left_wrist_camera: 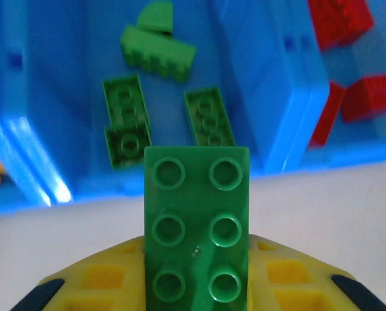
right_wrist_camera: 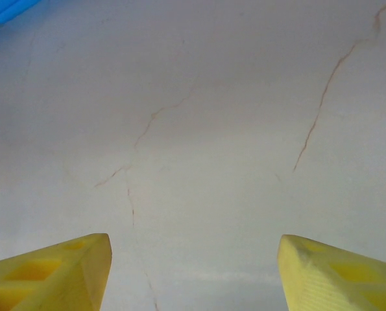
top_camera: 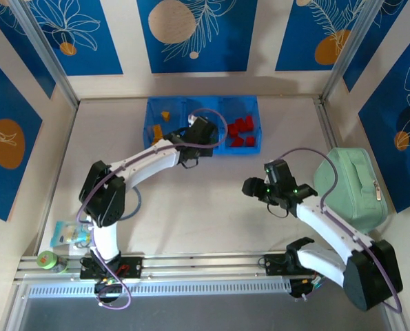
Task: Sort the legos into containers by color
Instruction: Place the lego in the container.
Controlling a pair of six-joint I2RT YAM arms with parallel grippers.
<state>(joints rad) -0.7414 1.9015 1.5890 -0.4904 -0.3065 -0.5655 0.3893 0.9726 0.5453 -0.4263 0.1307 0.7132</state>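
Green lego point(left_wrist_camera: 196, 220) clamped in left gripper point(left_wrist_camera: 196, 282) (near tray point(left_wrist_camera: 270, 84)); right gripper point(right_wrist_camera: 193, 272) jaws apart, empty.

Robot lab test cell, not a home or shop. Two arms, left arm point(top_camera: 149, 160) and right arm point(top_camera: 329, 224), are bolted to an aluminium rail point(top_camera: 205, 262) at the near edge of a bare pale table point(top_camera: 211, 207). The table is boxed in by aluminium frame posts point(top_camera: 47, 58) and plain wall panels with blue leaf-print posters point(top_camera: 218, 34) (prints differ from panel to panel). Staged props sit on the table: blue tray point(top_camera: 149, 110), mint zip case point(top_camera: 349, 189), green-lidded jar point(top_camera: 47, 260).
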